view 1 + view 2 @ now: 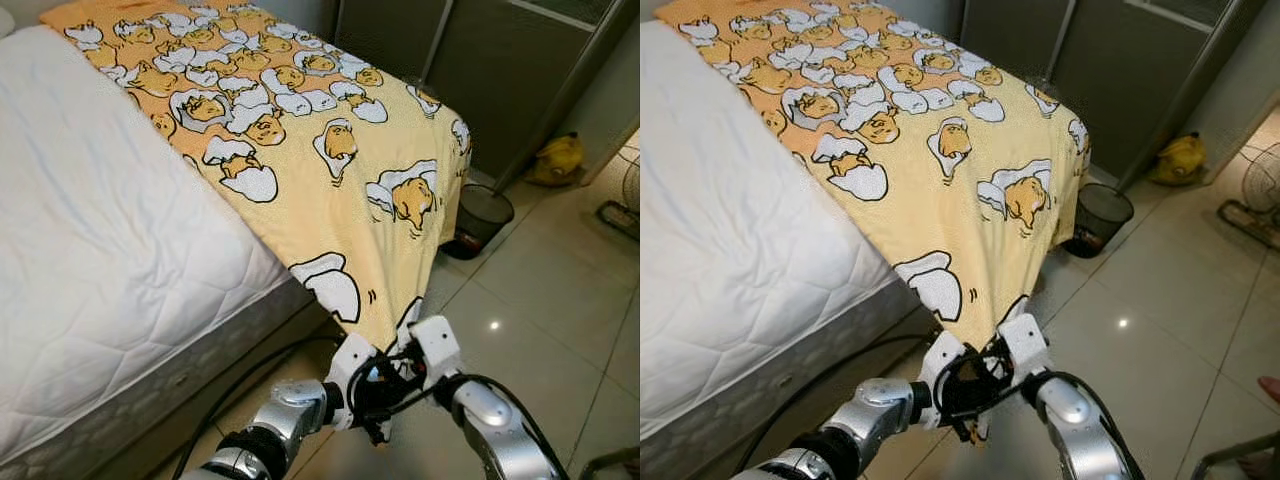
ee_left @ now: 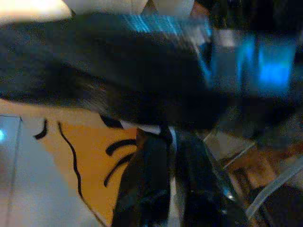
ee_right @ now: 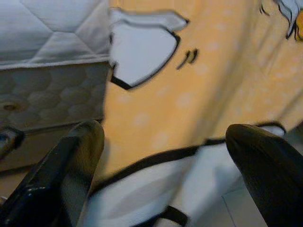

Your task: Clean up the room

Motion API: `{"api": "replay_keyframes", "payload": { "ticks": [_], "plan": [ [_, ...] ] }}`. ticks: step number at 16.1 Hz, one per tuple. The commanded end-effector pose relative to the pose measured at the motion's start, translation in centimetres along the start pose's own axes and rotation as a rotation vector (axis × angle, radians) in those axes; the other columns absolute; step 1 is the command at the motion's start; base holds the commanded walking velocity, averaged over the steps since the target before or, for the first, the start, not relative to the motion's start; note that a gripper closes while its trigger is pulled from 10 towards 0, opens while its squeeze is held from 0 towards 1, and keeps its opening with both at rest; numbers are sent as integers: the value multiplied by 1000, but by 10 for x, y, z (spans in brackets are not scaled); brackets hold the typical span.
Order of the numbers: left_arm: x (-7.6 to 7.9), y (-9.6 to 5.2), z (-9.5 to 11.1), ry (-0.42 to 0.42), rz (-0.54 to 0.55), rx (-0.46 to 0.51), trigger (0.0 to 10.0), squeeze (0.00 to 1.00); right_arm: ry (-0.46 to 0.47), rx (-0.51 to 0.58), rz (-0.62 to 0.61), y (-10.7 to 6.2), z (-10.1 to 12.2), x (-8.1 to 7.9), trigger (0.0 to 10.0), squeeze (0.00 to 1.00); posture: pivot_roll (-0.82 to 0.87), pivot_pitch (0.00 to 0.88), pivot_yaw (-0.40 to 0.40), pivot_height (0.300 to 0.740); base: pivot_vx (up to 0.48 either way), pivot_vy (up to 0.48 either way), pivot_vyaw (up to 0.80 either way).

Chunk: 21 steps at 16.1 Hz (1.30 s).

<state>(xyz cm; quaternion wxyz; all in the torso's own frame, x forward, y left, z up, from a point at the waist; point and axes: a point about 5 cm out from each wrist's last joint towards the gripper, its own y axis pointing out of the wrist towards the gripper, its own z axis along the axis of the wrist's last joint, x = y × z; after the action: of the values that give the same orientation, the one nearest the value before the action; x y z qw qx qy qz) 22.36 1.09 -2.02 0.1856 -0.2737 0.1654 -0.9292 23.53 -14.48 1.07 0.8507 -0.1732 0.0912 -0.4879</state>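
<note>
A yellow blanket (image 1: 300,150) printed with egg cartoons covers the right half of a bed with a white quilted mattress (image 1: 90,220). One corner of it hangs off the bed's foot towards the floor. My left gripper (image 1: 378,405) is at that hanging corner, its black fingers (image 2: 147,189) shut on the cloth; the left wrist view is blurred. My right gripper (image 1: 400,362) sits right beside it, open. Its two fingers (image 3: 71,165) stand wide apart, with the blanket's edge (image 3: 156,118) between and ahead of them.
A black mesh wastebasket (image 1: 480,218) stands on the tiled floor (image 1: 540,290) past the bed's foot. Beside dark wardrobe doors (image 1: 480,70) lies a yellow object (image 1: 558,158). A fan (image 1: 625,195) is at the right edge. A black cable (image 1: 250,375) hangs from one of my grippers by the bed.
</note>
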Motion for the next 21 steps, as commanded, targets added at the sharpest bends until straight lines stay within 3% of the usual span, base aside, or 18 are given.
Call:
{"api": "replay_keyframes", "payload": {
  "ticks": [1,3,4,5,6,7,9,11,15,17,20,21],
  "plan": [
    [21,12,-14,-2,-40,-16,10000,1000,-25,12,-25,2,8,8,10000,0,25,0,-119,740,0,0,0],
    [-10,-14,-2,117,119,29,10000,1000,6,82,-94,7,23,18,10000,0,43,0,-98,740,0,0,0],
    [-40,-46,11,171,308,126,10000,1000,39,159,-175,9,36,28,10000,0,70,0,-77,740,0,0,0],
    [-51,-61,16,191,394,167,10000,1000,53,190,-209,10,42,31,10000,0,75,0,-74,740,0,0,0],
    [-74,-90,31,190,607,260,10000,1000,82,246,-278,10,51,39,10000,0,94,0,-62,740,0,0,0],
    [-96,-132,51,119,893,456,10000,0,125,304,-361,11,62,49,10000,0,116,0,-50,740,0,0,0],
    [-99,-159,58,133,1081,551,10000,0,125,337,-387,11,69,53,10000,0,121,0,-44,740,0,-240,291],
    [-97,-164,57,162,1167,537,10000,0,122,320,-395,16,67,53,10000,0,125,0,-47,740,0,-459,537],
    [-93,-160,71,223,1267,530,10000,0,146,319,-406,20,63,49,10000,0,103,0,-32,740,0,-461,512],
    [-88,-155,59,108,1309,492,10000,0,167,322,-418,14,58,49,10000,0,86,0,-30,740,0,-461,491],
    [-90,-158,71,223,1368,490,10000,0,153,312,-415,9,52,51,10000,0,90,0,-36,740,0,-463,494],
    [-91,-155,74,224,1356,491,10000,0,148,313,-411,10,53,52,10000,0,92,0,-36,740,0,-465,488]
  ]
}}
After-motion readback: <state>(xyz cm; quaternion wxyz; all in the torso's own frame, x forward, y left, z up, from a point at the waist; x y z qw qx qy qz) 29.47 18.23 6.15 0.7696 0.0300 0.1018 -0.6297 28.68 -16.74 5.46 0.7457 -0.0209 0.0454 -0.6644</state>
